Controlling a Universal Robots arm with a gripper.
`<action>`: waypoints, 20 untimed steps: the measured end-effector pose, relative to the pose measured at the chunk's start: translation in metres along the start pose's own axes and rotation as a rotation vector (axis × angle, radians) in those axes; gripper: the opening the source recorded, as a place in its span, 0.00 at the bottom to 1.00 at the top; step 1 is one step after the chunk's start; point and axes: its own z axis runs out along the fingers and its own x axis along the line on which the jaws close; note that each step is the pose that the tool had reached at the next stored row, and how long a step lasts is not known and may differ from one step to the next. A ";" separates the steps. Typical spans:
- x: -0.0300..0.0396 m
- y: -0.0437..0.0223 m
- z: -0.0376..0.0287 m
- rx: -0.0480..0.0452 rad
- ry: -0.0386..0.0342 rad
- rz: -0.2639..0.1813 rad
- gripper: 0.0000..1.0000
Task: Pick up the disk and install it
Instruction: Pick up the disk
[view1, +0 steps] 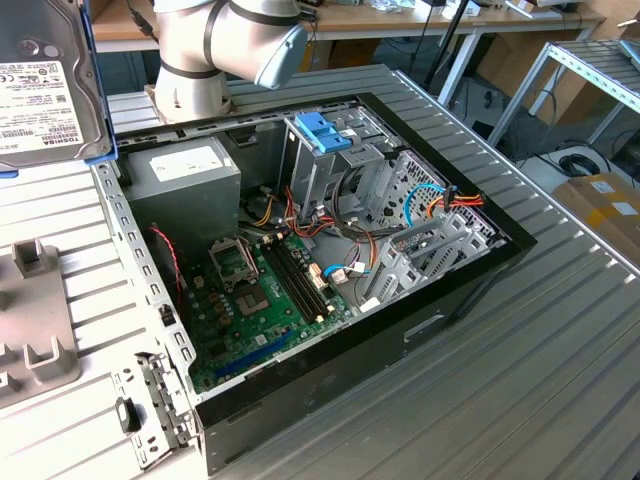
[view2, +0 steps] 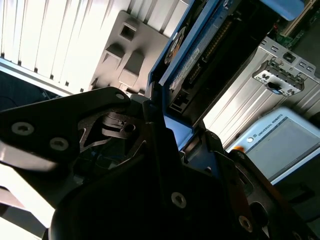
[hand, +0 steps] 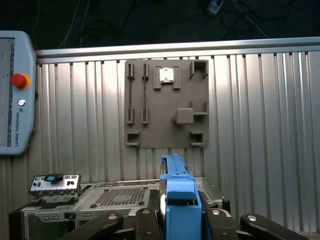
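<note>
The disk (view1: 45, 80) hangs in the air at the exterior view's upper left, well above the table and close to that camera, its white-labelled face turned outward and its light-blue frame running down one side. In the first wrist view the disk (hand: 177, 200) is seen edge-on, the blue frame standing upright between the black fingers (hand: 147, 220) of the gripper (hand: 179, 222), which press against it from both sides. The second wrist view shows the gripper (view2: 182, 132) clamped on the disk (view2: 200, 55) at one end, with the rest of the drive sticking out beyond the fingertips.

Below and to the exterior view's right lies the open computer case (view1: 480, 290) on the ribbed metal table (view1: 520, 400). Inside it are the green motherboard (view1: 260, 300), a grey box with a white sticker (view1: 185, 180), and the metal drive cage (view1: 345, 175) with a blue latch (view1: 325, 130) on top. The disk is well apart from that cage. A grey fixture plate (hand: 165, 105) lies on the table beyond the case in the first wrist view, and a teach pendant (hand: 15, 90) rests near it. The arm (view1: 230, 40) stands behind the case
</note>
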 end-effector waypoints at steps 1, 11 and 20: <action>0.0000 -0.0001 0.0000 -0.0001 0.0001 0.000 0.37; -0.0001 -0.0016 0.0003 0.0000 0.0003 0.000 0.37; -0.0002 -0.0042 0.0005 0.0000 0.0003 0.000 0.37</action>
